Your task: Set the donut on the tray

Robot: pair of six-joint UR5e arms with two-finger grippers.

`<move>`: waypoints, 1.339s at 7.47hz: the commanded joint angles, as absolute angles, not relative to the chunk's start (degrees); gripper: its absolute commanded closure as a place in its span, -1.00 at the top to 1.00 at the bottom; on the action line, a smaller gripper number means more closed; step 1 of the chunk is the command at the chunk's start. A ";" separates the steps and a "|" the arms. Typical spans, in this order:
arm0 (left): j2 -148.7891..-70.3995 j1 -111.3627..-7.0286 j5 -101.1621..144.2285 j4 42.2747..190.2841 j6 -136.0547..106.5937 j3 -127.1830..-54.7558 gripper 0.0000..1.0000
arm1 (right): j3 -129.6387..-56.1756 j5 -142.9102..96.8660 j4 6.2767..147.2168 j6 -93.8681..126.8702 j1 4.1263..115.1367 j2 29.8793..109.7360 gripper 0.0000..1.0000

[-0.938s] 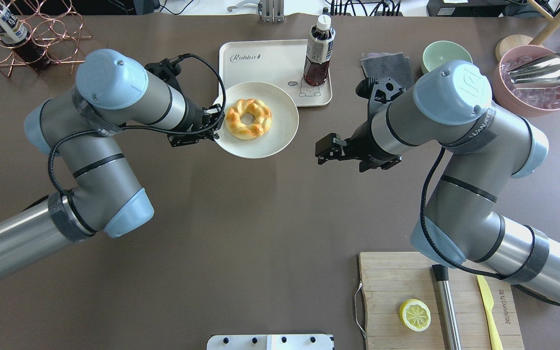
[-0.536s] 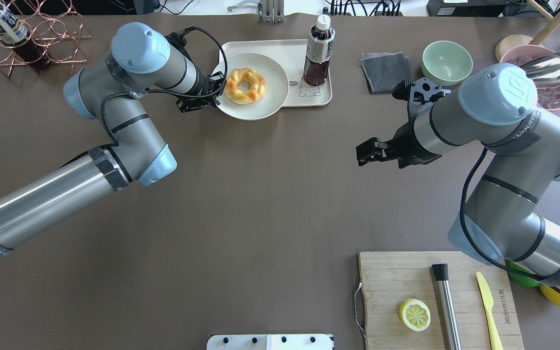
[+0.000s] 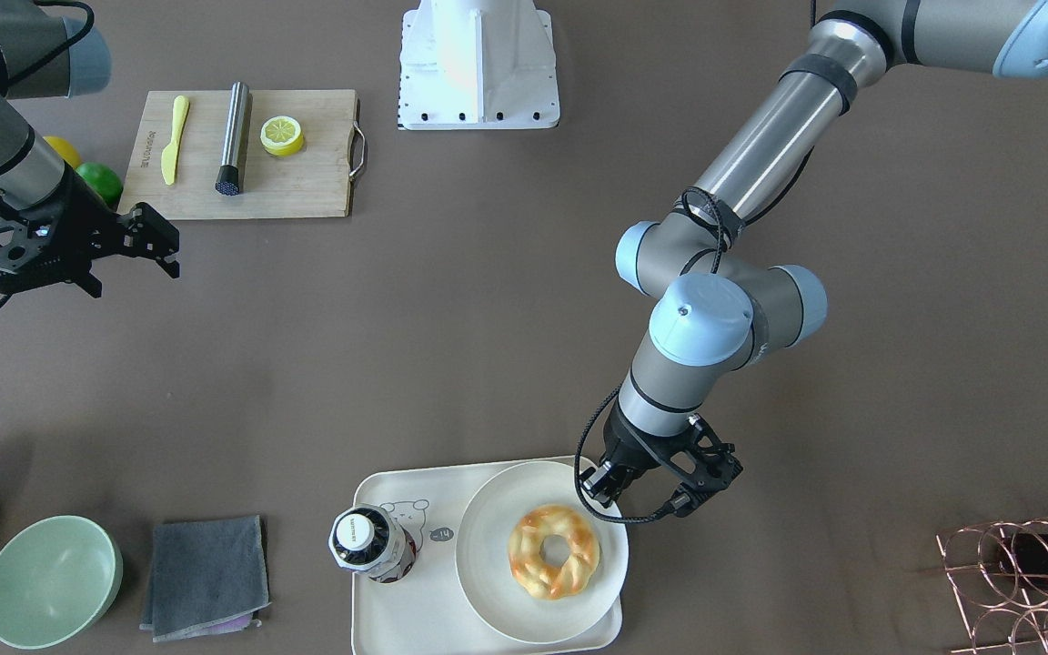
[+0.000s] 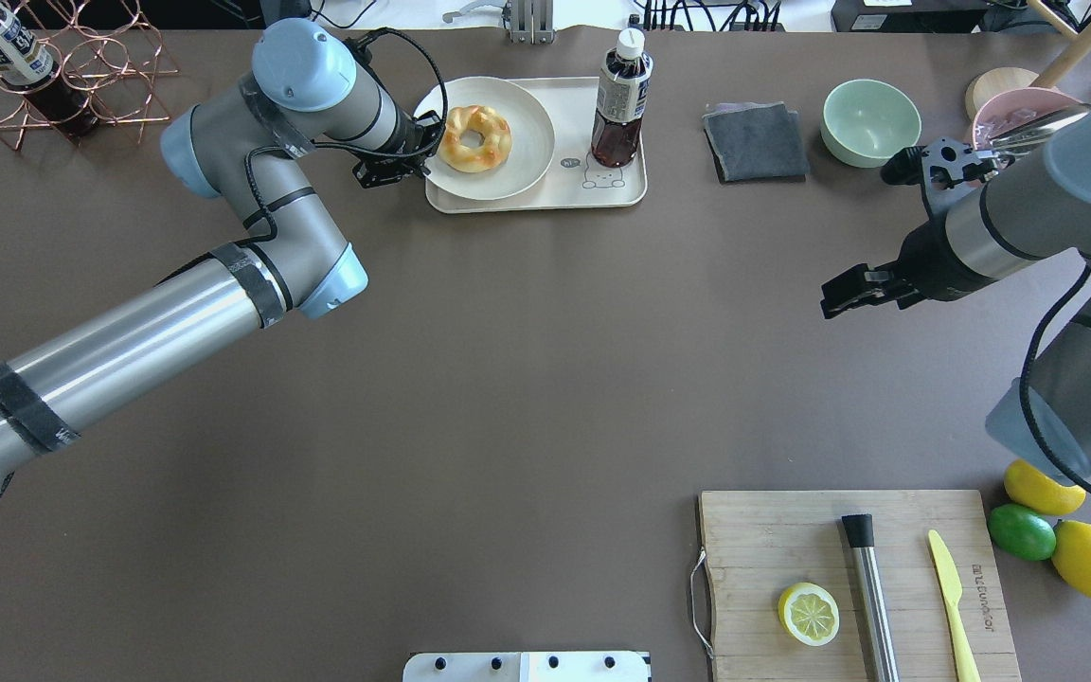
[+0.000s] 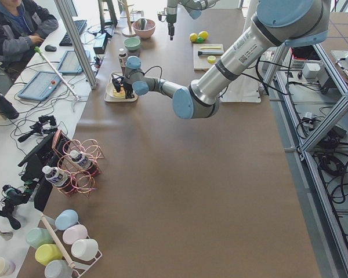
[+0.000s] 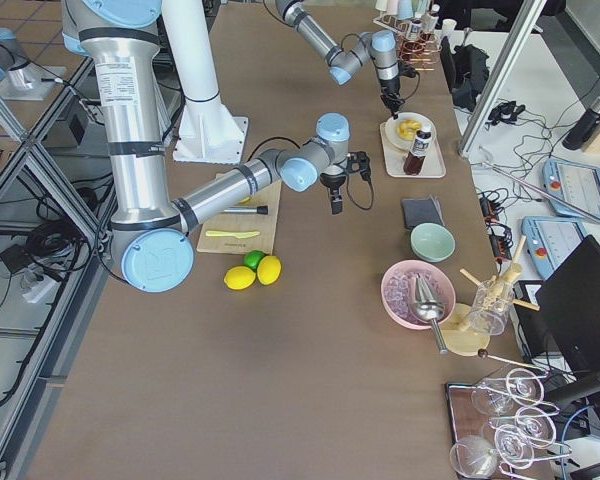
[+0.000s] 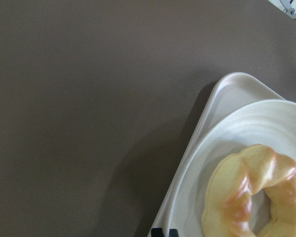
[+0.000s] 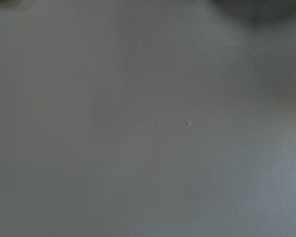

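The donut, a golden twisted ring, lies on a round off-white plate. The plate rests on the left part of the cream tray. My left gripper is shut on the plate's left rim. Its black fingertips show at the bottom edge of the left wrist view. My right gripper is open and empty, over bare table far to the right of the tray.
A dark drink bottle stands on the tray's right part. A grey cloth and green bowl lie right of it. A wire rack is far left. A cutting board with lemon slice, muddler and knife is near right.
My left arm has carried the plate with the donut away from the robot and onto the tray. My right arm has drawn back to the right.
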State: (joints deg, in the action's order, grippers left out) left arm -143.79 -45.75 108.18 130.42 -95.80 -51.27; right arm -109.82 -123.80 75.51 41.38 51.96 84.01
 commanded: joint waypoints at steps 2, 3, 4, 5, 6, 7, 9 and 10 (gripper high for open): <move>-146.25 -45.09 106.88 132.19 -98.00 -48.16 -1.00 | -109.69 -124.63 75.50 37.64 53.52 85.95 1.00; -146.08 -44.57 106.61 133.14 -98.00 -48.16 -0.18 | -109.69 -124.89 75.50 36.05 54.13 86.57 1.00; -145.90 -44.47 106.87 133.24 -97.48 -48.51 0.92 | -109.51 -124.89 75.50 35.86 54.40 86.57 1.00; -145.29 -44.73 107.40 132.63 -96.60 -50.69 0.94 | -109.34 -124.98 75.50 35.25 54.93 86.75 1.00; -138.93 -45.87 111.84 127.15 -92.07 -60.89 0.94 | -109.25 -125.07 75.50 32.63 55.89 87.97 1.00; -133.82 -47.71 117.98 116.91 -85.84 -71.26 0.94 | -109.25 -125.59 75.50 30.87 57.29 89.37 1.00; -124.25 -50.26 120.15 97.65 -72.05 -91.82 0.94 | -107.94 -125.68 75.59 23.77 61.24 92.10 1.00; -118.36 -51.58 120.15 91.38 -64.15 -101.24 0.94 | -105.58 -125.94 75.59 19.99 63.96 92.20 1.00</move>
State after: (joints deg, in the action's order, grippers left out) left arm -127.91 -49.43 119.23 104.25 -76.65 -84.28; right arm -108.43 -125.64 75.55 26.33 59.91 91.23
